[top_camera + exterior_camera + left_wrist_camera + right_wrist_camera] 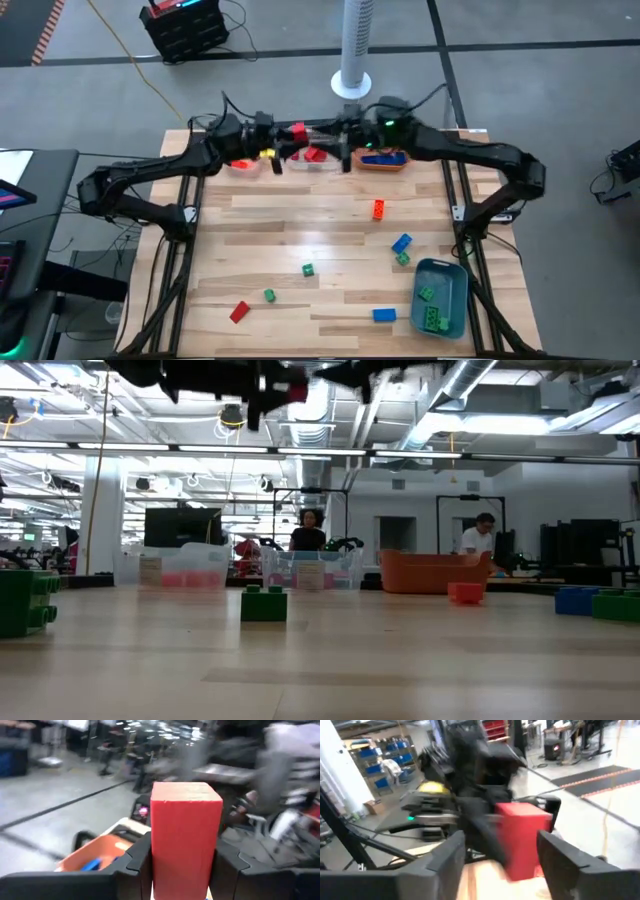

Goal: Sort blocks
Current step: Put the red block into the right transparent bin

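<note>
One red block (186, 835) is clenched upright between the fingers of the left tool (183, 870), raised above the far edge of the table (300, 225). The right tool (501, 854) faces it at the same height. Its fingers are spread wide with the block in the gap between them, so only the left tool seems to have a grip.

Directly under the two tools stands a row of bins. A clear bin (316, 156) below the held block has red pieces in it. Another clear bin (240, 163) sits under the left tool, also with something red inside. An orange bin (381, 161) under the right tool holds a blue piece.

Farther out, on the near side of the table and well apart from both tools, a blue-grey bin (441, 297) holds several green pieces. So some sorting looks done.

Seven blocks lie loose on the table, all nearer the camera side than the tools:
- an orange block (379, 209), the closest to the right tool
- a blue block (401, 243) with a green block (402, 259) just beside it
- two more green ones (308, 269) (268, 295)
- a red one (238, 312)
- a second blue one (384, 315), the farthest out

I judge the task somewhere past halfway, with the held red block not yet dropped and those seven left to collect.
</note>
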